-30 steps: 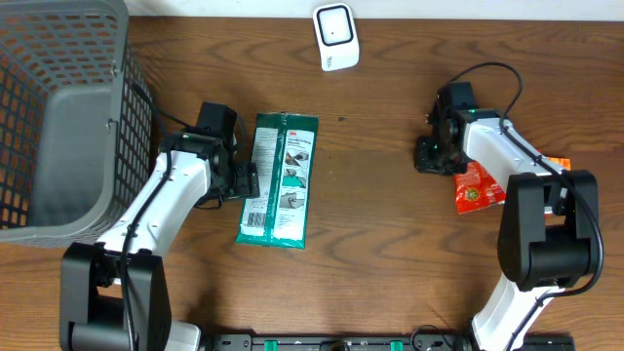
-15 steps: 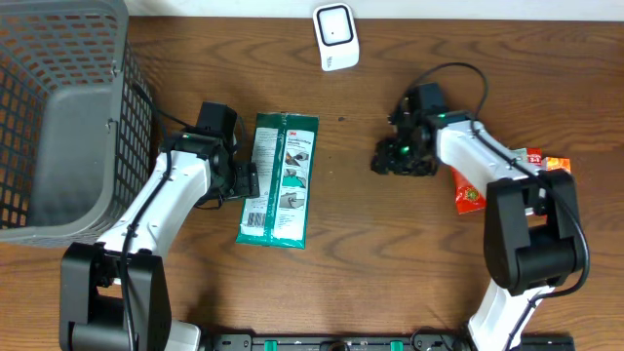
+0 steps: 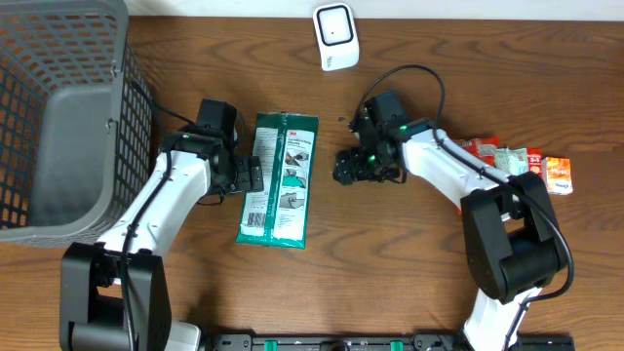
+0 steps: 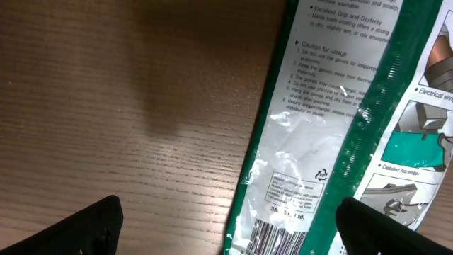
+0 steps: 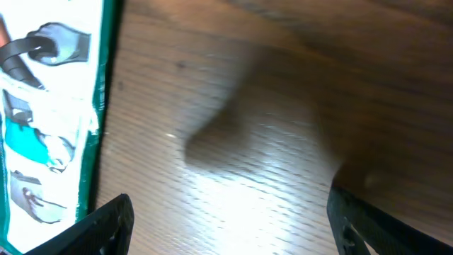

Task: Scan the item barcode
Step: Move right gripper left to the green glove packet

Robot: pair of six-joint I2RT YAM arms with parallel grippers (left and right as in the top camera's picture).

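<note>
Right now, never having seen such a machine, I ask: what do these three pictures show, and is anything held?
Two white robot arms stand at a wooden table, each ending in a two-finger gripper. One picture looks down from above; the other two come from cameras on the wrists. On the table lie a green 3M glove package, a white scanner, a grey basket and small packets. The left gripper is at the package's edge; the right gripper is over bare wood. Both are open and hold nothing.

Packet [image 3: 280, 180] lies between basket [image 3: 39, 68] at left and snacks [image 3: 526, 164] at right.
</note>
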